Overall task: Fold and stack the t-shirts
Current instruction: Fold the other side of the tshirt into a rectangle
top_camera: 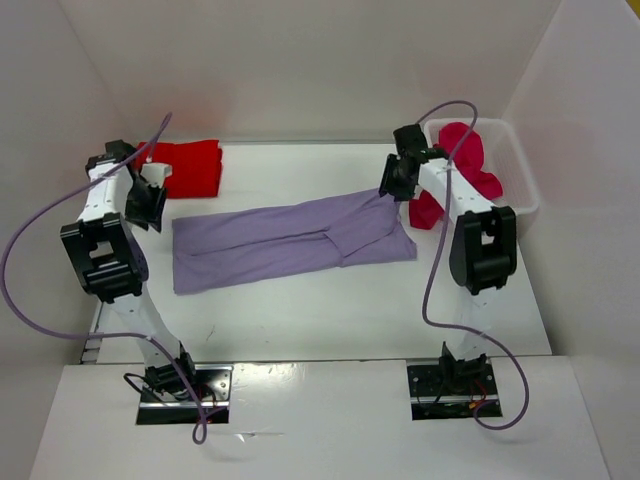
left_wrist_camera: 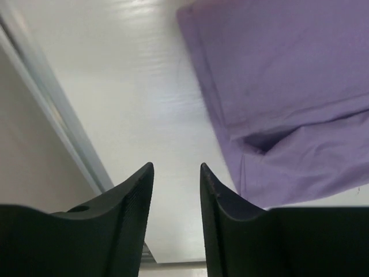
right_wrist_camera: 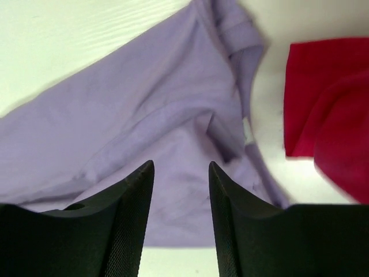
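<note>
Lavender cloth covers the middle of the table (top_camera: 300, 320): the purple t-shirt (top_camera: 290, 240) lies stretched left to right, folded lengthwise into a long band that is creased near its right end. The bright red t-shirt (top_camera: 190, 165) sits folded at the back left. The crimson t-shirt (top_camera: 470, 155) spills rumpled over the rim of the white bin (top_camera: 527, 185) at the back right. The purple one looks to be mid-fold.

The left gripper (left_wrist_camera: 176, 167) hovers beside its left end, fingers spread and empty. The right gripper (right_wrist_camera: 180, 164) hangs over its right end, fingers likewise spread, pinching nothing. Next, I judge, each must come down on its end's corners and one end must be carried over the other.

Only the overhead view shows the red pile and the bin. The left wrist view shows bare table under the fingers with cloth just to one side. The right wrist view shows the bunched folds and the crimson edge close by.
</note>
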Robot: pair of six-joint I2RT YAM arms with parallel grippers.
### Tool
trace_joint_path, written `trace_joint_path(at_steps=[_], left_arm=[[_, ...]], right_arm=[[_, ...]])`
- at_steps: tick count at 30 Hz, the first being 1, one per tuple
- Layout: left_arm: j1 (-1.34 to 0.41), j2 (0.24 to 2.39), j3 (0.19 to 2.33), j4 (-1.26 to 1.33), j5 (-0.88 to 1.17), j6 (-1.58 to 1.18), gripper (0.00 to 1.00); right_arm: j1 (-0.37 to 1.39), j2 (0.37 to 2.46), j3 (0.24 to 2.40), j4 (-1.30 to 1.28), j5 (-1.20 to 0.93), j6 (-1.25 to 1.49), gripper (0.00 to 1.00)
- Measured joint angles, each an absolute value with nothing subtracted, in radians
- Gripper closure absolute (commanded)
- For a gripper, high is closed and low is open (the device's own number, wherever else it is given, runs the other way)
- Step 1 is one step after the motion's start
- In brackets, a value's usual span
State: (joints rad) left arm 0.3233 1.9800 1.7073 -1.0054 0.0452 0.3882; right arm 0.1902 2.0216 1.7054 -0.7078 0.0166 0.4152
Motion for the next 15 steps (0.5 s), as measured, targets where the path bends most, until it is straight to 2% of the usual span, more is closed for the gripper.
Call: trace_joint_path(at_steps=[3,4,5,8,11,15], left_arm=[[0.358,1.932,1.658,-0.993,0.051,0.39,0.51],[0.363,1.905,1.612,-0.995,0.05,0.394,0.49],[0.362,1.876,1.558,-0.999,0.049,0.396,0.47],[0.342,1.799,1.369,-1.01,0.043,0.415,0.46],[0.308,1.784,1.234,-1.024,0.036,0.417,0.46],[0.294,1.784,1.199,-1.006,0.035,0.413,0.41]], right_arm=[[0.221,1.884,1.605,-0.689,0.061,0.435,0.46],[0.229,1.822,1.546,-0.677,0.073,0.446,0.43],[0.234,1.762,1.489,-0.68,0.081,0.459,0.37],[0.235,1.631,1.325,-0.68,0.107,0.503,0.32],[0.232,1.635,1.215,-0.682,0.119,0.537,0.32],[0.218,1.758,1.158,-0.671,0.115,0.572,0.31]])
